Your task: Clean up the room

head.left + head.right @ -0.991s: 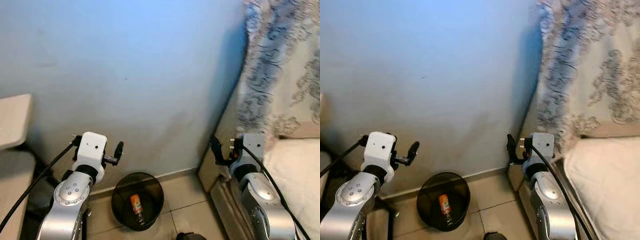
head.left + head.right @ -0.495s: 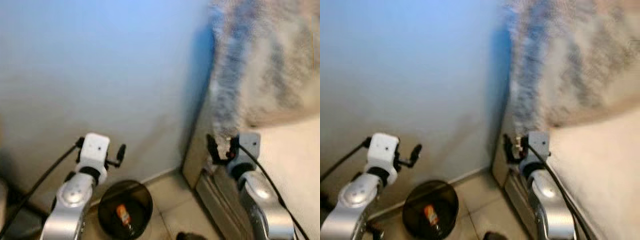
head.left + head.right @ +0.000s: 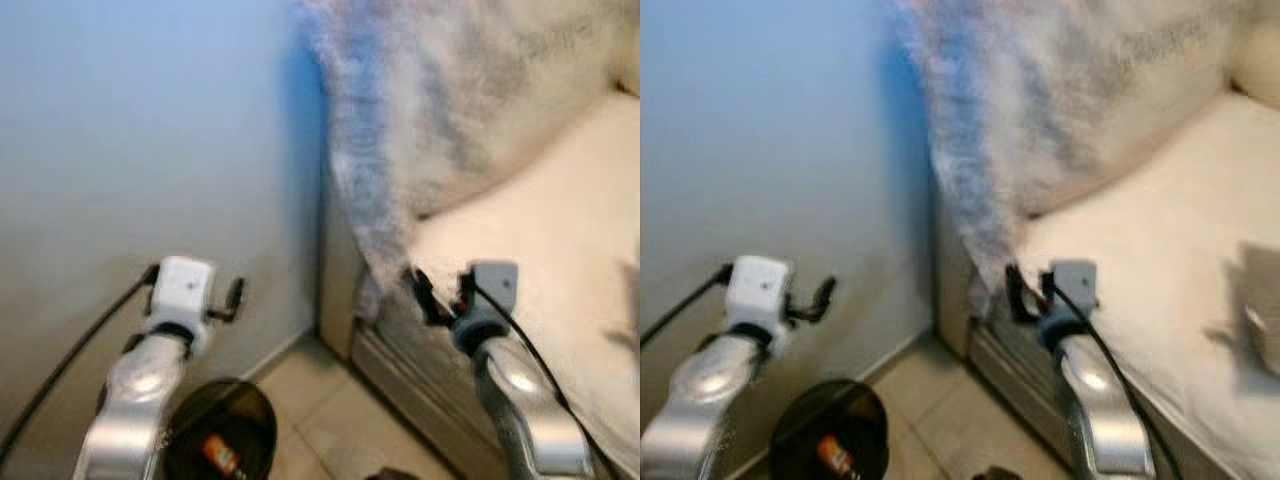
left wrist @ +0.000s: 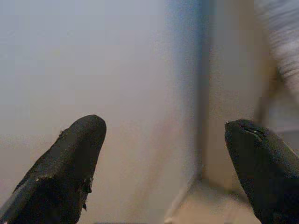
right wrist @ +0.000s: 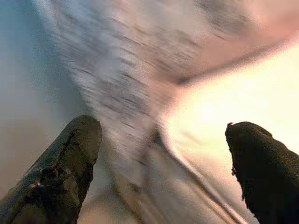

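Fingers of left gripper (image 4: 163, 154) and right gripper (image 5: 163, 158) spread, empty; bin (image 3: 222, 440) below

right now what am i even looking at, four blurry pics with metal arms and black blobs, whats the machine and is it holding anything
It is a walking humanoid robot with two silver arms. Two pictures come from cameras in its head, looking down. The left pincer is raised before a pale blue wall; the right pincer is by the edge of a bed with a patterned grey cover hanging over it. On the tiled floor stands a dark round bin with something orange in it. The other two pictures come from cameras on each wrist: the black blobs are each pincer's own fingers, spread apart. Both pincers are open and hold nothing. The blur suggests the robot is moving.
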`<state>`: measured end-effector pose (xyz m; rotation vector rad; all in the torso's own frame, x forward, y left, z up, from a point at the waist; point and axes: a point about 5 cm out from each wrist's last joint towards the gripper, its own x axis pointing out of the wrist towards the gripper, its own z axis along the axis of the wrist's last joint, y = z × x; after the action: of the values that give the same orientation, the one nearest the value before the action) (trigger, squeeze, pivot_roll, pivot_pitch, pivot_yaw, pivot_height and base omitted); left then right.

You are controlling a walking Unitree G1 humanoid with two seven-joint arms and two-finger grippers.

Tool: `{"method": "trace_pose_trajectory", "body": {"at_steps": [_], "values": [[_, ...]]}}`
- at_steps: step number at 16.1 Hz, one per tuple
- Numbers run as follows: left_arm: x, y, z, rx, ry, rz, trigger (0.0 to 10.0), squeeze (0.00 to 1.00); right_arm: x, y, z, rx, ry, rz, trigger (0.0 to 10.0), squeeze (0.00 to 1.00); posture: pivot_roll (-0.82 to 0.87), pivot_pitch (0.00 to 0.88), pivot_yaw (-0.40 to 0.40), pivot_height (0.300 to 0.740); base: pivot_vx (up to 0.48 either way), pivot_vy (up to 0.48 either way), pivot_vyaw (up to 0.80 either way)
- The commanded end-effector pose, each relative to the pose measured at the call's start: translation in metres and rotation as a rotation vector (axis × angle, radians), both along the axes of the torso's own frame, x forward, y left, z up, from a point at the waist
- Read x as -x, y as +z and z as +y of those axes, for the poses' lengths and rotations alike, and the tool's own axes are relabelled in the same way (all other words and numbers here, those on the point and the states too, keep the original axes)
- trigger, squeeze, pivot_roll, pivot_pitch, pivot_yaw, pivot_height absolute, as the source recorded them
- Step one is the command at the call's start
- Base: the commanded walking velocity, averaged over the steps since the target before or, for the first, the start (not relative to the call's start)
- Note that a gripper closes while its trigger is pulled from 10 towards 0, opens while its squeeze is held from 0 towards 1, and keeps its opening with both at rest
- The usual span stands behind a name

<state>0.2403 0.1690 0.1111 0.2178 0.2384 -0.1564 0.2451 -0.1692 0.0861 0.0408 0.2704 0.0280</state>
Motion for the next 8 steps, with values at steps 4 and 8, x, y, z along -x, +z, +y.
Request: {"method": "trace_pose_trajectory", "body": {"at_steps": [4, 8], "values": [[-0.0001, -0.0003, 0.0101, -0.045, 0.017, -0.007, 10.0, 0.00, -0.0017, 0.0029, 0.0025, 0.004, 0.005, -0.020, 10.0, 1.00, 0.04, 0.000, 0.025, 0.740, 0.000, 0.000, -0.80], [-0.0009, 0.0001, 0.0084, -0.048, 0.007, -0.019, 10.0, 0.00, -0.0019, 0.0019, 0.0026, 0.007, 0.005, -0.022, 10.0, 1.00, 0.04, 0.000, 0.027, 0.740, 0.000, -0.208, -0.80]]}}
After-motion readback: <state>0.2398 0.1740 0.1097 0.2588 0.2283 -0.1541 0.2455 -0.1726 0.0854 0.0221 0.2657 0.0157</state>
